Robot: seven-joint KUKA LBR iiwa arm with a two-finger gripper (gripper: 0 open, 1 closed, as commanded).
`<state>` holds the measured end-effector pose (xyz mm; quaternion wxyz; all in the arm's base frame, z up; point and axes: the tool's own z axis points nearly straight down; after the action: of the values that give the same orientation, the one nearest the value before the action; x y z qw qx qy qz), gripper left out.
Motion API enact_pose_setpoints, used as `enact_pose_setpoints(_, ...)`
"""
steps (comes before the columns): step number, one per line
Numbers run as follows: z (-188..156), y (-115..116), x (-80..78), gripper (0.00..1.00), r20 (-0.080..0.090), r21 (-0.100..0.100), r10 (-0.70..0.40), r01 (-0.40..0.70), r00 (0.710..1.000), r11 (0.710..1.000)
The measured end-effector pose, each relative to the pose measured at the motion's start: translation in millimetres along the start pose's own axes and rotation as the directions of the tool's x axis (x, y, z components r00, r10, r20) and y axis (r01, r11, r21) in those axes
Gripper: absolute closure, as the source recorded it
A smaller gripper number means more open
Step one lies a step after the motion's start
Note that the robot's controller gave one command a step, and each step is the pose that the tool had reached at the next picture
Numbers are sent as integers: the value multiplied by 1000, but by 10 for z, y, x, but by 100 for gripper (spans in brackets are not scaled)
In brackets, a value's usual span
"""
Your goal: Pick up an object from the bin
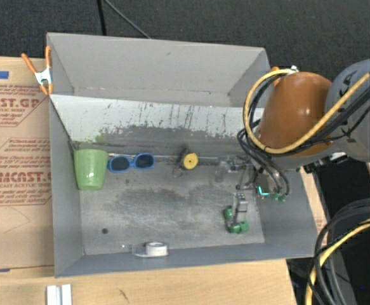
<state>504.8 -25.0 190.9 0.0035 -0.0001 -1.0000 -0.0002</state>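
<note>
You will find the end effector point(239, 216) low over the bin's point(172, 62) near-right floor at a small green object point(235, 229), grip state indeterminable, so grasp and lift appear outstanding.

My orange wrist cover point(292, 113) and cables point(256, 100) hide part of the bin's point(172, 211) right wall and floor. My arm point(356, 107) runs off the right edge. The small green thing point(240, 229) at the tip of my hand point(237, 220) is partly covered by it and too small to name. The pale round bit point(151, 249) by the near wall is just as unclear.
</note>
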Motion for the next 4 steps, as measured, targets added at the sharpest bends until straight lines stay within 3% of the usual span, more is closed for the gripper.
enact_pose_setpoints(1,1056,-559,244,0,7,1,-193,193,981,981)
enact_pose_setpoints(2,1219,-1054,-192,0,11,5,-207,207,978,978)
enact_pose_setpoints(3,1185,-700,189,0,25,8,-295,295,955,956)
enact_pose_setpoints(4,1190,-706,200,100,18,6,-293,293,956,956)
